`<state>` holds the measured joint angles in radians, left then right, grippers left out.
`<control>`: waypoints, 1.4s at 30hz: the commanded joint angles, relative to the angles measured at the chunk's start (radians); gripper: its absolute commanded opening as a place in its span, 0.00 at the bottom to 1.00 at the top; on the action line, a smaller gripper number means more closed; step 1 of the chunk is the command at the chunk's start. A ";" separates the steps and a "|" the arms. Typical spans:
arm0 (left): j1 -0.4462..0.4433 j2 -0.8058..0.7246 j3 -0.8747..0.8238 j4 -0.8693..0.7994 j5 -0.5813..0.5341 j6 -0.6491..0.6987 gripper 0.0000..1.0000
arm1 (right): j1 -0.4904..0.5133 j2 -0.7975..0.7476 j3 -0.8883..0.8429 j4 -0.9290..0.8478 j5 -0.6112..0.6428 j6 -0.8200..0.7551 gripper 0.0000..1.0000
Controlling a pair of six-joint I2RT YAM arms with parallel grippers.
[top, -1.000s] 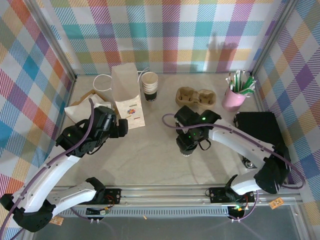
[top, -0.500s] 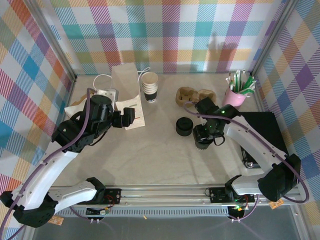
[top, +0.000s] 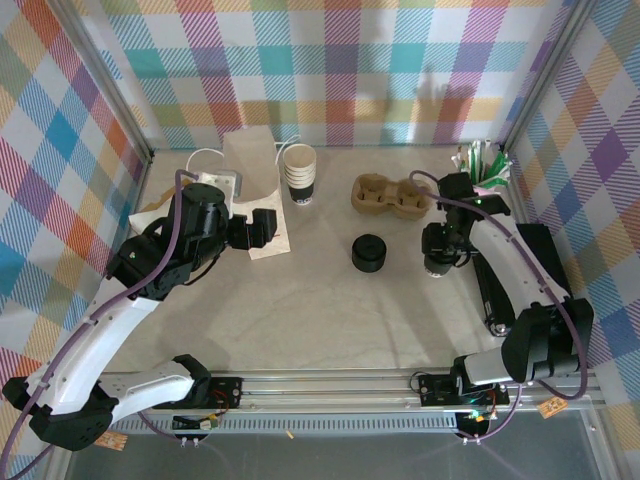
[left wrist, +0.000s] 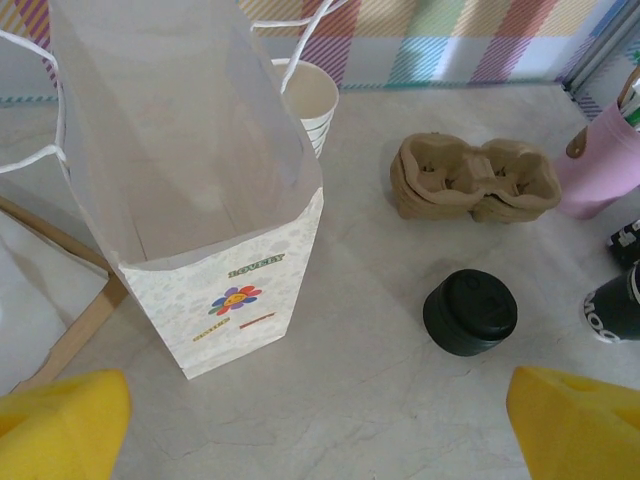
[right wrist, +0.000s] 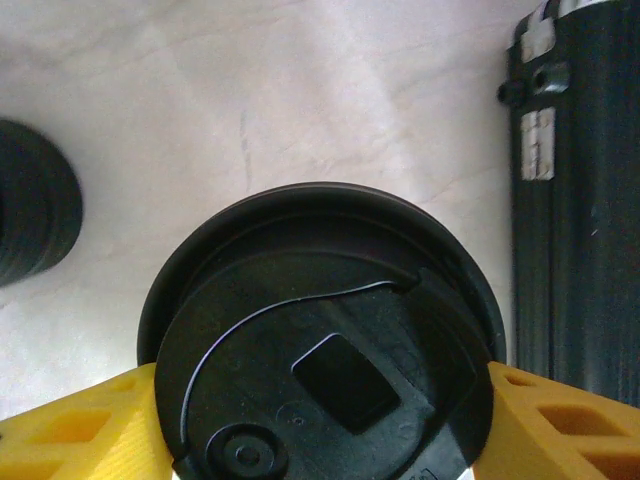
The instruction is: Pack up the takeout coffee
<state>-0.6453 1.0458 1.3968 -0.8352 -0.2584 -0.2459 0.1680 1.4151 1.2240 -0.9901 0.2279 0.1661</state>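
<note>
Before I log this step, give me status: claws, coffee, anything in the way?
Left claw open, facing open bag. Right claw shut on takeout coffee, lid on. Lid stack sits between coffee and bag.

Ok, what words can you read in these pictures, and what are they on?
Paper bag: a flower picture with small print above and below, too blurred to read.
Takeout coffee: white letters on its black band, cut off at the picture's edge, unreadable.
Black box: metal hinges, no readable words.
So no text reads for certain.
</note>
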 commanded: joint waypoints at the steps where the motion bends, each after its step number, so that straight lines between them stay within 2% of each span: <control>1: 0.007 -0.024 -0.008 0.014 0.006 -0.023 0.96 | -0.040 0.036 0.029 0.089 0.007 -0.058 0.52; 7: 0.007 -0.053 -0.014 -0.012 -0.019 -0.027 0.96 | -0.091 0.100 0.032 0.140 0.005 -0.077 0.53; 15: 0.006 -0.065 -0.016 -0.030 -0.038 -0.031 0.96 | -0.107 0.146 0.028 0.151 -0.002 -0.074 0.57; 17: 0.007 -0.066 -0.015 -0.034 -0.042 -0.032 0.96 | -0.107 0.147 0.029 0.150 -0.002 -0.070 0.62; 21: 0.007 -0.067 -0.009 -0.045 -0.066 -0.030 0.97 | -0.107 0.135 0.046 0.129 -0.002 -0.054 0.79; 27: 0.007 -0.049 0.028 -0.064 -0.128 -0.022 0.97 | -0.107 0.103 0.073 0.092 -0.022 -0.040 0.91; 33: 0.008 0.005 0.099 -0.103 -0.199 -0.005 0.97 | -0.107 0.053 0.099 0.055 -0.056 -0.033 0.92; 37: 0.007 0.070 0.190 -0.144 -0.223 0.039 0.97 | -0.107 0.019 0.147 0.005 -0.107 -0.030 0.86; 42: 0.007 0.189 0.382 -0.234 -0.296 0.049 0.96 | -0.104 -0.027 0.228 -0.033 -0.152 -0.023 0.81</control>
<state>-0.6453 1.2018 1.6920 -1.0008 -0.4870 -0.2245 0.0654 1.4265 1.3937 -0.9714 0.1280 0.1268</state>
